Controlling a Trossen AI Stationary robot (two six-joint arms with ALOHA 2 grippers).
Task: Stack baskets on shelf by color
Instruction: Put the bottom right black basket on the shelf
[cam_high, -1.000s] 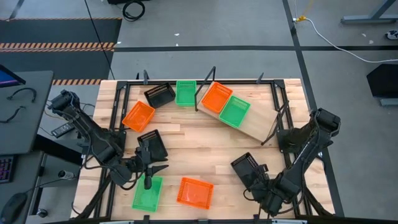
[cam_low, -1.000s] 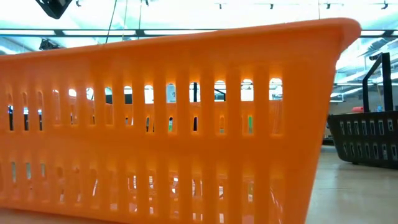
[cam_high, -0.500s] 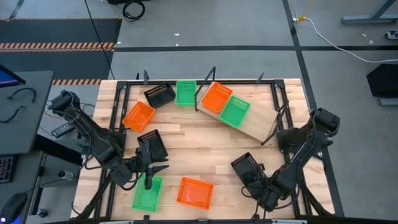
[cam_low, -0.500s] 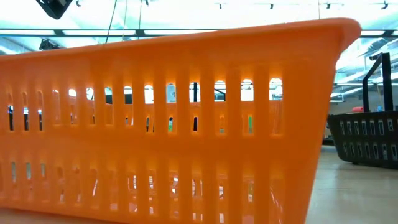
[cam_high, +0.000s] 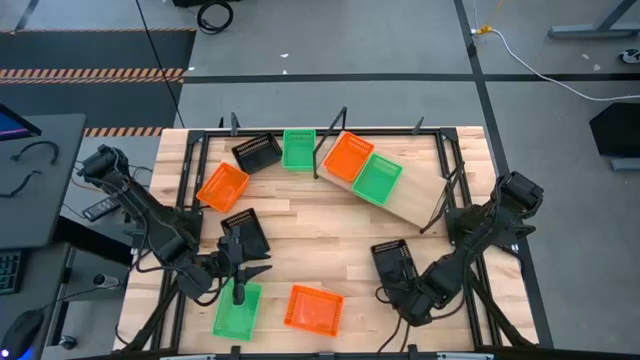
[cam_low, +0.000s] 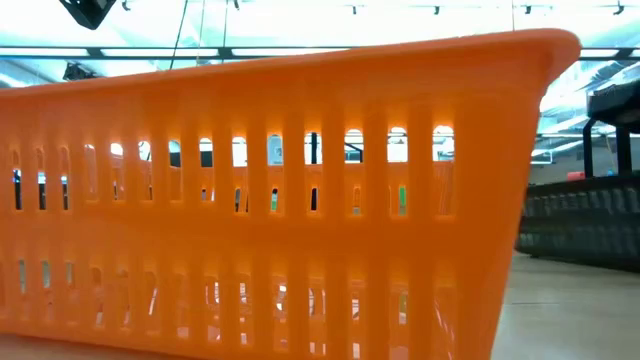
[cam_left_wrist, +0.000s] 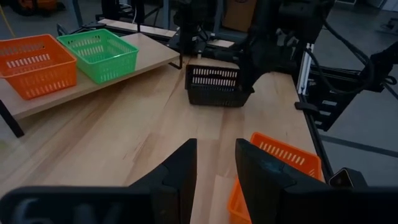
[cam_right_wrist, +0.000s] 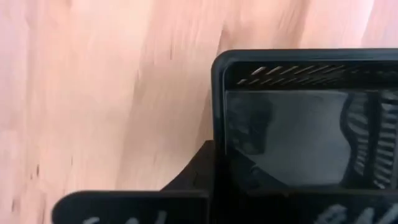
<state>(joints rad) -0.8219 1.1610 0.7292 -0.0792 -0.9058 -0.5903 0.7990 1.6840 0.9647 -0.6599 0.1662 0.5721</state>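
Gripping the near rim of a black slotted plastic basket (cam_high: 397, 264), the right claw (cam_high: 410, 295) has its fingers pressed together on that rim at the table's (cam_high: 330, 240) front right. The basket is shallow and rectangular, with a glossy floor and rows of slots in its walls. The left claw (cam_high: 238, 283) hangs over a green slotted basket (cam_high: 237, 311) at the front left, its fingers (cam_left_wrist: 180, 171) partly spread and holding nothing. An orange slotted basket (cam_high: 313, 308) lies just beside the green one. On the pale wooden shelf board (cam_high: 412, 205) at the back right sit an orange basket (cam_high: 348, 156) and a green basket (cam_high: 378, 177), side by side and touching. Farther left lie another green basket (cam_high: 298, 148), two black baskets (cam_high: 257, 152) (cam_high: 245, 232) and one orange basket (cam_high: 222, 186).
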